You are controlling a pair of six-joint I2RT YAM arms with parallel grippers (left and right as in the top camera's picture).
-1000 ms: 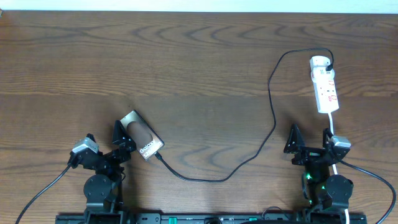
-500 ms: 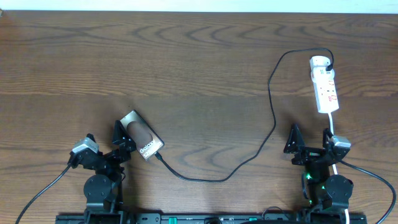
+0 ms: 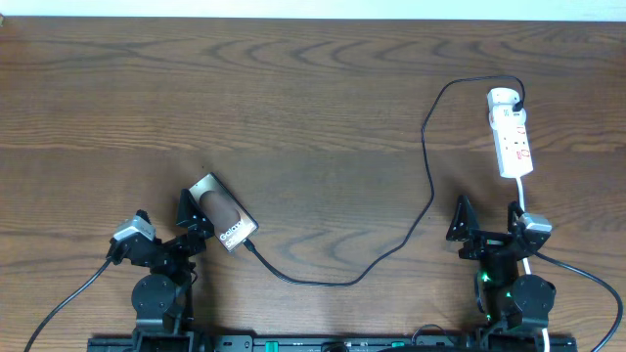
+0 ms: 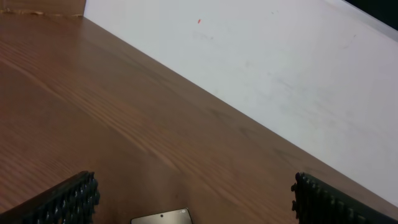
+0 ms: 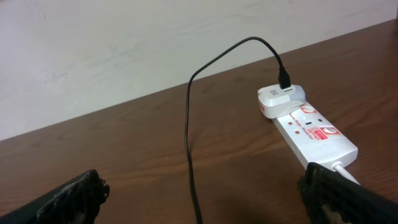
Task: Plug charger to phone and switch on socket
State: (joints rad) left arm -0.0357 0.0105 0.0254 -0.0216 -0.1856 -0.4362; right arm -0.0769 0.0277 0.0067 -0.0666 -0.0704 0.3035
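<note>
The phone lies flat at the front left, its "Galaxy" end toward the front; its top corner shows in the left wrist view. The black charger cable runs from the phone's lower end, where its connector tip meets the phone, in a curve up to the white plug on the socket at the right. The socket also shows in the right wrist view. My left gripper is open above the table, near the phone's left end. My right gripper is open and empty, in front of the socket.
A thicker white cord leaves the socket's near end and passes by my right gripper. A white wall stands behind the wooden table.
</note>
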